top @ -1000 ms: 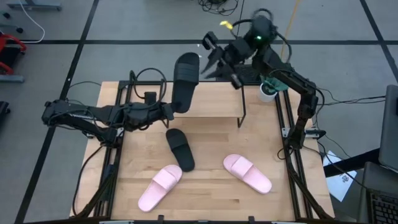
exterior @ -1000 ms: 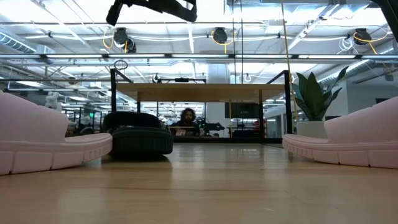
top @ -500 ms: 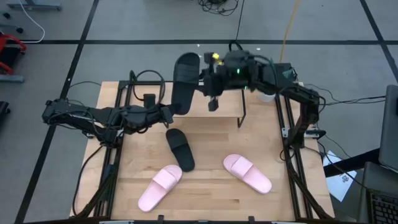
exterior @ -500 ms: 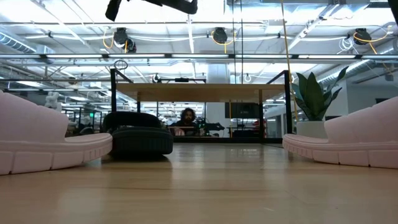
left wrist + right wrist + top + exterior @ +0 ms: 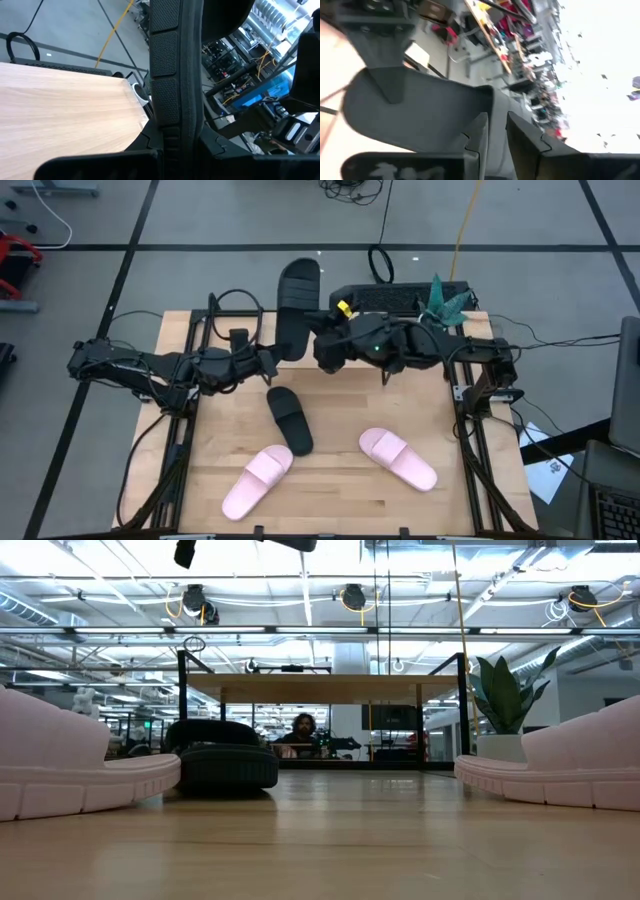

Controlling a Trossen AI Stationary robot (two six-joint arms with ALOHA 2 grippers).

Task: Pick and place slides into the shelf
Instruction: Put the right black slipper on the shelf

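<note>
near edge of the desk [image 5: 340, 480] first: two pale pink slides lying flat, one toward the left [image 5: 258, 480] and one toward the right [image 5: 398, 457], well apart. both look like smooth moulded foam with a broad strap and thick sole; from the low view they bulk up at either side of the picture. a bit further back, between them, a matte black slide [image 5: 290, 420] lies flat on the light wood planks, same chunky shape, ribbed-looking sole edge in the low view.

past that, the left claw [image 5: 272, 360] is clenched on the second black slide [image 5: 296, 310], gripping it at its near end so the sandal sticks up and away over the back of the desk, sole showing its textured tread in the left wrist view. the right claw [image 5: 325, 352] sits just beside that held slide, on its right; its fingers [image 5: 522, 145] are nearly together with a thin gap and i can't make out anything between them.

the shelf [image 5: 325, 688] stands at the back: pale wooden plank top on thin black metal legs. whether anything's on top i can't tell. a potted plant [image 5: 503, 705] is off to its right, and a person [image 5: 300, 735] shows in the room beyond.
</note>
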